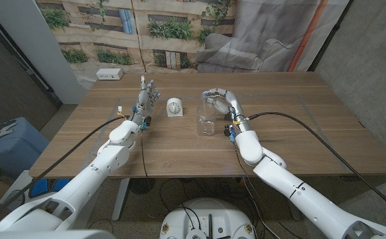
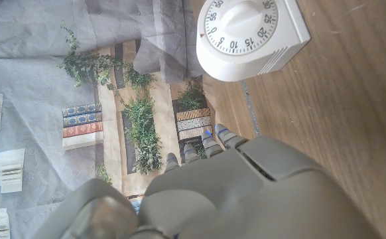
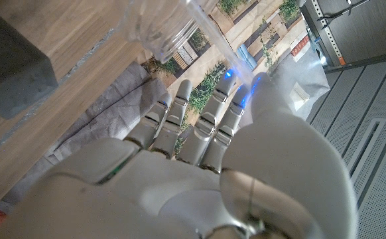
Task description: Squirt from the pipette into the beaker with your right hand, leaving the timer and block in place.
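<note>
Head view, clear empty-looking beaker [image 1: 205,122] (upright), white timer [image 1: 174,107]

Two white robot arms reach forward from the lower corners over the desk [image 1: 180,143]. The left robot hand [image 1: 149,93] stands with its fingers straight and close together, pointing away from the robot, holding nothing. The right robot hand [image 1: 218,98] is raised, with its fingers curled over toward the robot's left; whether it holds anything cannot be told.

The table [image 1: 180,143] is matt grained wood; the beaker [image 1: 206,123] clear and glossy; the timer [image 1: 174,107] smooth white plastic.
</note>
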